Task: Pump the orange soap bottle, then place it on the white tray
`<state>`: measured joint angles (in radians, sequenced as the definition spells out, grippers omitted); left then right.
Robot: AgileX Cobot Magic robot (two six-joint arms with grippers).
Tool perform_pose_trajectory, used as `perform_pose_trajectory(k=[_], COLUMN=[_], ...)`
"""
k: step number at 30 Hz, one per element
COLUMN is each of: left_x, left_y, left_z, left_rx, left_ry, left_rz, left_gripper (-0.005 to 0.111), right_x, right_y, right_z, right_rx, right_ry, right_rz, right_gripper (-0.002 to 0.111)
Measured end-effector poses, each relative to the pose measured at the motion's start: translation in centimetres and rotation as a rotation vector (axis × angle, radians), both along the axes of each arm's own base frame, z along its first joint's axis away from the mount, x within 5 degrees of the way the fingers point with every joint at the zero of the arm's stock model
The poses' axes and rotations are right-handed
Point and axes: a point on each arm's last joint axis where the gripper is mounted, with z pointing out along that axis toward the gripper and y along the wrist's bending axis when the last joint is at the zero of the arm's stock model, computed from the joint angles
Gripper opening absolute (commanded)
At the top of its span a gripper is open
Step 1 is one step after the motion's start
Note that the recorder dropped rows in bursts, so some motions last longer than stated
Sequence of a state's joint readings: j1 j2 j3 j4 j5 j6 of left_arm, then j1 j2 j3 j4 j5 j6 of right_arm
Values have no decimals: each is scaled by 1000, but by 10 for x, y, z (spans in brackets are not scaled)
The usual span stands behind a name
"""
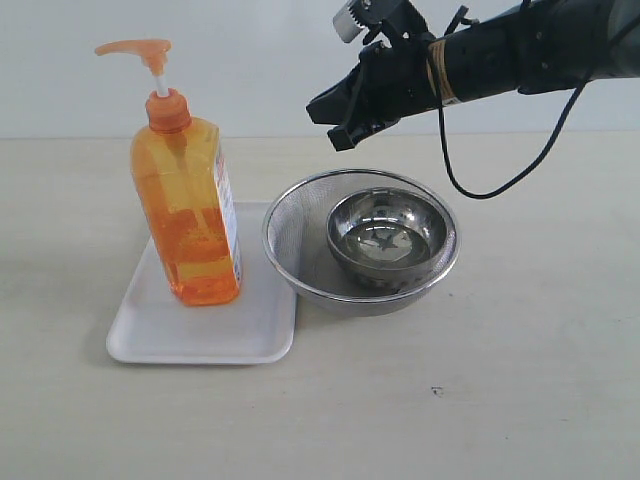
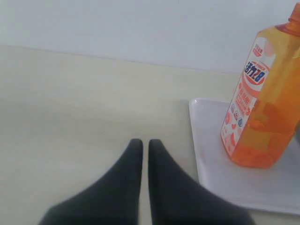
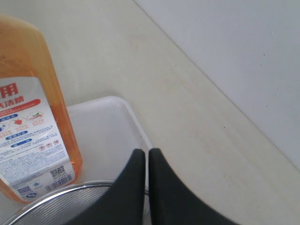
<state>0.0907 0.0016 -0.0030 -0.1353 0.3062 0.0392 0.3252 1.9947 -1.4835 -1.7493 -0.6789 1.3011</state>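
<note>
Orange soap bottle (image 1: 186, 222), translucent, upright, white-labelled

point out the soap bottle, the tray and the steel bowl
soap bottle (image 1: 188, 215), exterior view, orange body
tray (image 1: 205, 332), exterior view, bare front part
steel bowl (image 1: 385, 240), exterior view, inner bottom
</note>
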Motion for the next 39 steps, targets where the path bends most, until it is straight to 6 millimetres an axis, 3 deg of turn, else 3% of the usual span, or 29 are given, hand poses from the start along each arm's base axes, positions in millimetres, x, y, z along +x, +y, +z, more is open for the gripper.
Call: perform_pose_trajectory(k=[31,33,39], left_x=[0,0,0], left_y=[0,0,0], left_z=[0,0,0], left_rx=[2,2,2], left_ry=[0,0,0], left_rz=[0,0,0], left_gripper=[5,5,5], right_x=[3,3,-1], right_y=[-2,-2,-10], right_z=[0,2,37], right_rx=[-45,-44,-6], right_ry=[-67,-72,-109], right_rz=[-7,-9,-122], right_gripper=[0,0,0])
